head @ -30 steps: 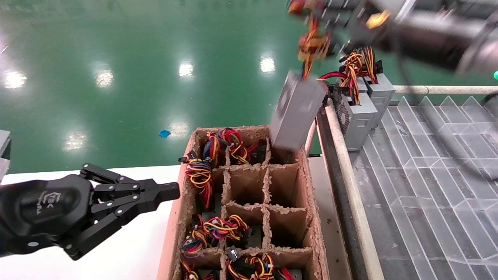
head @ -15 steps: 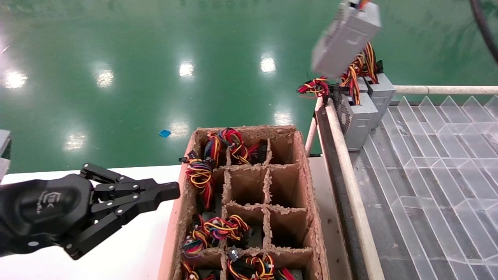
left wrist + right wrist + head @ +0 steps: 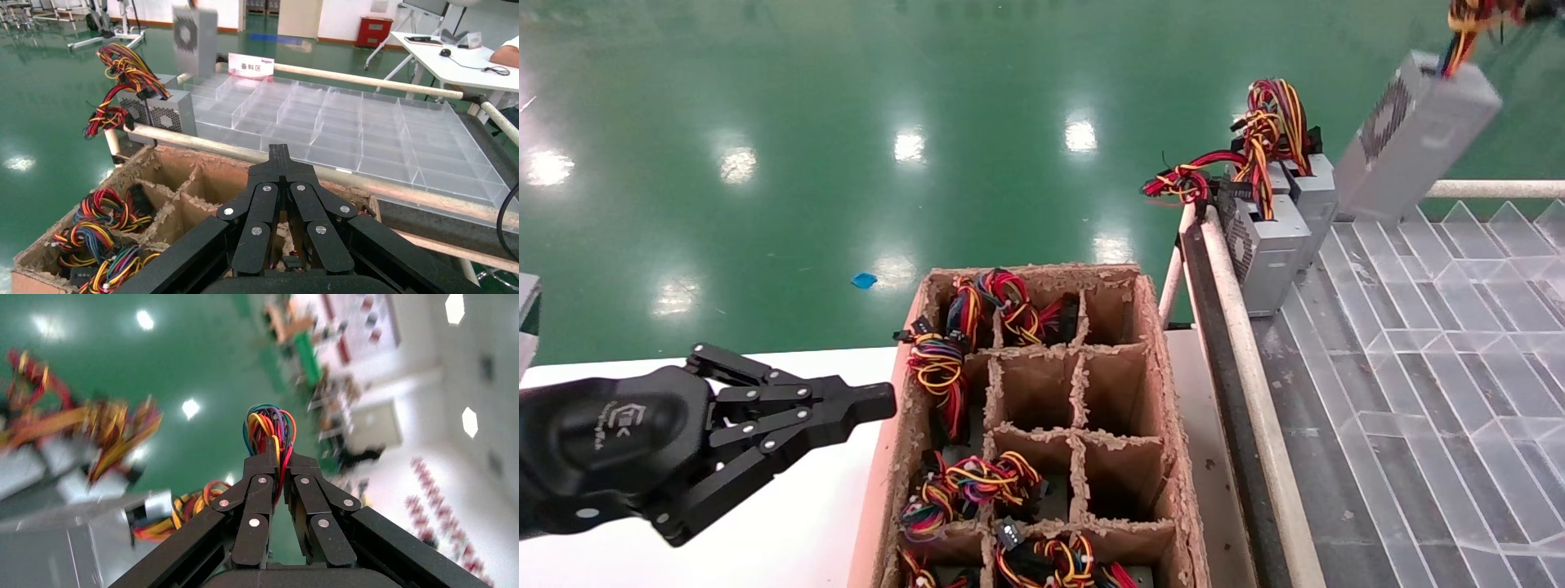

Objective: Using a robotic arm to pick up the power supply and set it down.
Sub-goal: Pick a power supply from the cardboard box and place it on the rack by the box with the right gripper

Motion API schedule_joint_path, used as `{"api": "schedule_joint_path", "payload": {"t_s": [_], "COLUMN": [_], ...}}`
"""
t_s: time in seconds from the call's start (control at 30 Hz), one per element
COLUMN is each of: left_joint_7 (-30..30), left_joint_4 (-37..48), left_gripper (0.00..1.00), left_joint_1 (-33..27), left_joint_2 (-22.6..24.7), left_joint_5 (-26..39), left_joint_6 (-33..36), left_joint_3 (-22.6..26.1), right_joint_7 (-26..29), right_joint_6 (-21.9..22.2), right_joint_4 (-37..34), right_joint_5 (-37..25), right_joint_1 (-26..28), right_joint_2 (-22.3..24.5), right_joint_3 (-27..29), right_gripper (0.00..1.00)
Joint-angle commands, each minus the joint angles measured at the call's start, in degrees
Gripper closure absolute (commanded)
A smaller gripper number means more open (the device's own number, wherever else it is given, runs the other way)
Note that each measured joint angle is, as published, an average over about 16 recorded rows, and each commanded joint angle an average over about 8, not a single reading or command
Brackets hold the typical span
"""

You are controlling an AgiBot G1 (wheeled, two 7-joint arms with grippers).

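The power supply [image 3: 1414,139], a grey metal box, hangs tilted in the air above the far edge of the clear tray. It dangles by its coloured wires [image 3: 1463,28]. In the right wrist view the robotic arm's gripper [image 3: 273,450] is shut on that wire bundle [image 3: 269,425], with the grey box [image 3: 61,539] below it. The left wrist view shows the same hanging power supply [image 3: 194,37] far off. My left gripper [image 3: 878,402] is shut and holds nothing, parked over the white table beside the cardboard box; it also shows in its own view [image 3: 279,153].
Two more grey units [image 3: 1275,245] [image 3: 1316,200] with wire bundles stand at the tray's far left corner. The divided cardboard box [image 3: 1177,457] holds several wired units and some bare cells. A clear divided tray [image 3: 1418,367] lies on the right behind a pale rail [image 3: 1238,327].
The power supply went from just above the box's far right cell up and to the right, over the tray's far edge. The left arm has not moved.
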Motion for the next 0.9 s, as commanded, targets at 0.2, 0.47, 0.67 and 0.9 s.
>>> {"api": "schedule_joint_path", "payload": {"t_s": [0.2, 0.47, 0.67, 0.9], "left_joint_7": [0.00, 0.00, 0.00, 0.00], "left_joint_4": [0.00, 0.00, 0.00, 0.00], "left_gripper": [1.00, 1.00, 1.00, 1.00], "left_joint_1": [0.00, 0.00, 0.00, 0.00], "left_joint_2": [0.00, 0.00, 0.00, 0.00], "left_joint_5": [0.00, 0.00, 0.00, 0.00], "left_joint_6": [0.00, 0.00, 0.00, 0.00], "left_joint_3": [0.00, 0.00, 0.00, 0.00], "right_joint_7": [3.32, 3.61, 1.43, -1.02], "right_joint_6": [1.60, 5.52, 6.80, 7.02], "right_joint_4": [-0.14, -1.67, -2.89, -4.29], "right_joint_5": [1.15, 3.87, 4.95, 6.74], "right_joint_1": [-5.87, -12.78, -13.48, -12.83], "right_joint_2": [4.26, 3.98, -0.42, -5.59], "right_joint_3": [0.99, 0.79, -0.47, -1.73], "right_gripper": [1.00, 1.00, 1.00, 1.00]}}
